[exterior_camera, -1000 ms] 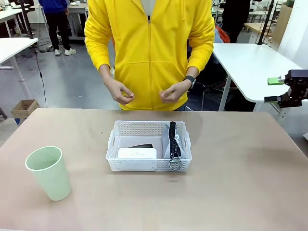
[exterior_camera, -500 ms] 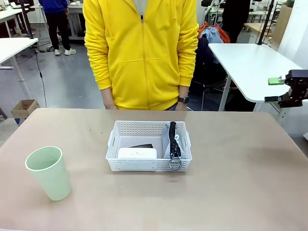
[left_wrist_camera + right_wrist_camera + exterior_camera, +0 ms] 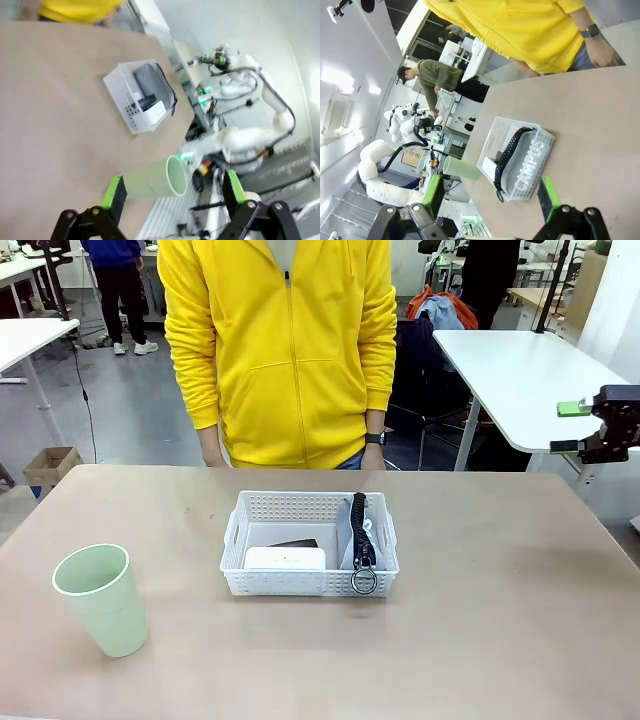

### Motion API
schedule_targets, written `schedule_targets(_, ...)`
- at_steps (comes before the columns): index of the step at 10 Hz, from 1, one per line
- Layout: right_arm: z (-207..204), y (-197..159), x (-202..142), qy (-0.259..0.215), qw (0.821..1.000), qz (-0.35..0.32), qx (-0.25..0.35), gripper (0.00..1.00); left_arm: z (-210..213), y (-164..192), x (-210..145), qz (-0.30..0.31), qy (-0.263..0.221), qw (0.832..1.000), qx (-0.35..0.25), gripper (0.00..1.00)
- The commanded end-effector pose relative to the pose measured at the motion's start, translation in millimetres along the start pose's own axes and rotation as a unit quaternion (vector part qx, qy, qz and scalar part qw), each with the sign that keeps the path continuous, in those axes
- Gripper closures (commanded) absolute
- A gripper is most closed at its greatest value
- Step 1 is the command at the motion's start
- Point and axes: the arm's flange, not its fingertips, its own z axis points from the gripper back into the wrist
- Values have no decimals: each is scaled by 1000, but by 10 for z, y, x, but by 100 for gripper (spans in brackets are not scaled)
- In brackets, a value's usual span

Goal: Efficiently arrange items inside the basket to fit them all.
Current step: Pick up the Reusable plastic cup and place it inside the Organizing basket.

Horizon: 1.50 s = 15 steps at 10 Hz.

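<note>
The white basket (image 3: 290, 505) sits mid-table. Inside it the grey pouch (image 3: 360, 532) stands on edge along the right side, its ring hanging over the near wall. The flat white box (image 3: 285, 558) lies at the near left with the black stapler (image 3: 295, 543) just behind it. The pale green cup (image 3: 100, 598) stands upright on the table, far left of the basket. My right gripper (image 3: 566, 428) hangs open off the table's right side, high up. In the left wrist view my left gripper (image 3: 174, 192) is open above the cup (image 3: 150, 177), with the basket (image 3: 122, 87) farther off. The right wrist view has the open right gripper (image 3: 491, 197) well away from the basket (image 3: 495, 137) and pouch (image 3: 527, 160).
A person in a yellow jacket (image 3: 280, 350) stands at the far edge, hands down behind the table (image 3: 480, 620). Bare tabletop lies all around the basket. A white table (image 3: 510, 370) stands behind at the right.
The person has dropped both hands from in front of the body to the sides and shifted slightly left. My left arm has just begun to move; neither my right arm nor any item has moved.
</note>
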Motion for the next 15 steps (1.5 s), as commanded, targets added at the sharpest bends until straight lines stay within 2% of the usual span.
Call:
schedule_targets(1,27,9,8,5,1000,4,1,0,-49,12,19,-205,114,972,-28,0)
schedule_targets(2,27,9,8,5,1000,4,1,0,-88,-32,-146,-296,136,942,-81,0)
schedule_targets(3,27,9,8,5,1000,4,1,0,-111,-45,-295,-382,161,907,-76,0)
schedule_targets(4,27,9,8,5,1000,4,1,0,-155,-23,-484,-462,179,865,-79,0)
schedule_targets(5,27,9,8,5,1000,4,1,0,-233,4,-637,-525,149,838,-14,0)
schedule_targets(8,27,9,8,5,1000,4,1,0,-493,-6,-902,-606,95,789,28,0)
schedule_targets(9,27,9,8,5,1000,4,1,0,-626,52,-992,-629,79,771,62,0)
schedule_targets(10,27,9,8,5,1000,4,1,0,-776,109,-1042,-630,75,770,73,0)
schedule_targets(11,27,9,8,5,1000,4,1,0,-477,18,-884,-593,107,797,47,0)
schedule_targets(15,27,9,8,5,1000,4,1,0,-585,-28,-896,-596,98,795,58,0)
